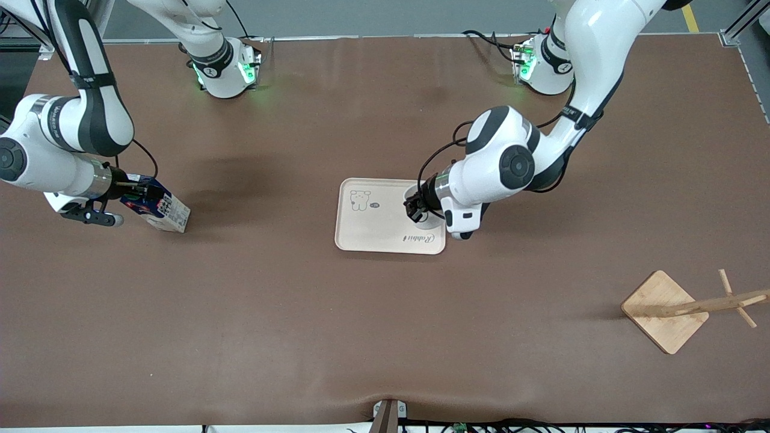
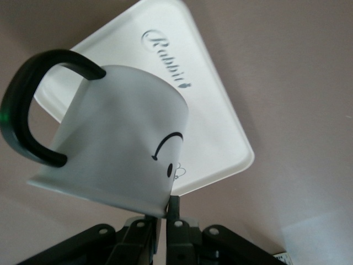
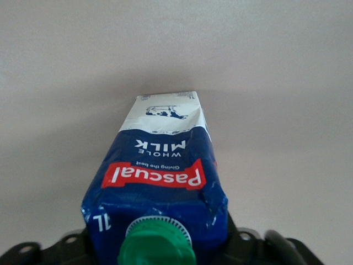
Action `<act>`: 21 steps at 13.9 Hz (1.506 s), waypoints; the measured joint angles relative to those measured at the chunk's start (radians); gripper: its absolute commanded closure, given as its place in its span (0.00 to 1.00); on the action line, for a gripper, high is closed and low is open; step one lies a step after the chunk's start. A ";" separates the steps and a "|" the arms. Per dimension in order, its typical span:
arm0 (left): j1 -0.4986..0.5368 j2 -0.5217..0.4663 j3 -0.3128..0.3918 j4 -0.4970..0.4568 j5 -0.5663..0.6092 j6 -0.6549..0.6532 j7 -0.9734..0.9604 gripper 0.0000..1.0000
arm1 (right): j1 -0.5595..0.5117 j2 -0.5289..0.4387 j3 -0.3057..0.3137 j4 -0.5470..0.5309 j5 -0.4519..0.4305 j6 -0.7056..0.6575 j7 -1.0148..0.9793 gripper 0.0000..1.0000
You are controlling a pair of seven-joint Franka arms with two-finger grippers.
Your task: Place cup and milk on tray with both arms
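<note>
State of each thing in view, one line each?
cup: held in the left gripper, over the tray.
milk: upright on the table toward the right arm's end, right gripper around its top.
tray: flat on the table.
wooden stand: on the table, untouched.

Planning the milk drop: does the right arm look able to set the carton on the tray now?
Not yet. The tray's end toward the right arm is bare; the cup, in the left gripper, sits at the other end. The right gripper is still closing on the carton.
</note>
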 measured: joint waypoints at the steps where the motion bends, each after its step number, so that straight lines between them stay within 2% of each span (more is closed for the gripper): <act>1: -0.001 0.027 0.000 0.000 -0.008 -0.001 -0.009 1.00 | 0.000 0.000 0.000 0.000 0.000 0.000 0.000 0.84; 3: -0.011 0.077 0.000 0.002 -0.014 -0.001 -0.015 1.00 | 0.000 0.000 0.000 0.005 0.000 -0.008 0.000 0.85; 6: -0.021 0.125 0.000 0.007 -0.059 -0.014 -0.017 1.00 | 0.000 0.000 0.001 0.057 0.000 -0.093 0.000 0.83; 7: -0.020 0.133 0.001 0.008 -0.070 -0.019 -0.017 1.00 | 0.001 -0.001 0.002 0.086 0.000 -0.128 0.000 0.77; 10: -0.018 0.140 0.002 0.012 -0.090 -0.027 -0.017 1.00 | 0.005 0.002 0.006 0.195 0.000 -0.272 -0.001 0.77; 14: -0.013 0.158 0.004 0.012 -0.094 -0.031 -0.017 1.00 | 0.055 0.030 0.011 0.392 0.001 -0.452 0.000 0.77; 15: -0.013 0.162 0.005 0.012 -0.094 -0.031 -0.017 0.78 | 0.077 0.038 0.011 0.435 0.001 -0.474 0.002 0.77; 16: -0.012 0.167 0.005 0.012 -0.094 -0.031 -0.017 0.46 | 0.102 0.045 0.012 0.474 0.001 -0.497 0.016 0.77; 17: -0.012 0.170 0.005 0.013 -0.094 -0.031 -0.017 0.00 | 0.129 0.050 0.014 0.507 0.002 -0.520 0.047 0.76; 18: -0.012 0.172 0.005 0.013 -0.094 -0.031 -0.017 0.00 | 0.159 0.054 0.015 0.533 0.002 -0.540 0.089 0.71; 21: -0.012 0.172 0.005 0.030 -0.094 -0.041 -0.017 0.00 | 0.259 0.058 0.018 0.571 0.013 -0.566 0.194 0.70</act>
